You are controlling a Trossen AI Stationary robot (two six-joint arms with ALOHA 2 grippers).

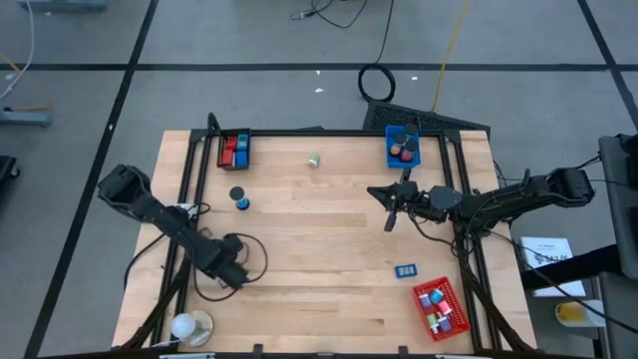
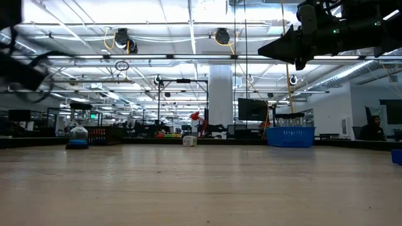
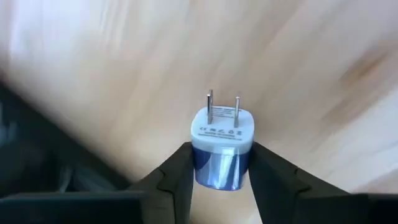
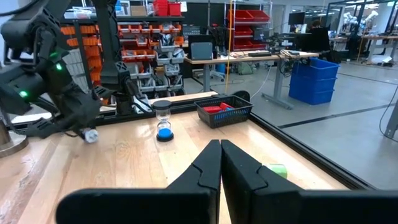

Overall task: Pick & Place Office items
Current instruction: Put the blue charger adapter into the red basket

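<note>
In the left wrist view, a small charger plug (image 3: pixel 221 134) with a blue body, a white face and two metal prongs sits between the fingers of my left gripper (image 3: pixel 221 152). That gripper (image 1: pixel 235 267) is low over the table's near left part and points steeply down. My right gripper (image 4: pixel 221 155) is shut on nothing and hovers level over the right half of the table (image 1: pixel 391 217). Other office items lie loose: a green piece (image 1: pixel 314 160) at the far middle and a blue block (image 1: pixel 406 270) near the red tray. My left gripper pinches the charger's blue body (image 3: pixel 202 167) between its two fingers (image 3: pixel 177 174), one on each opposite side. The fingers come from above, slanting down. The white face and prongs (image 3: pixel 222 111) stick out past the fingertips. Whether the prongs touch the wood I cannot tell.
A black tray (image 1: pixel 234 150) with red and blue pieces stands far left, a blue tray (image 1: pixel 403 148) far right and a red tray (image 1: pixel 440 309) near right. A small blue-based hourglass (image 1: pixel 240 199) stands left of centre. A round white and tan object (image 1: pixel 189 326) sits at the near left corner.
</note>
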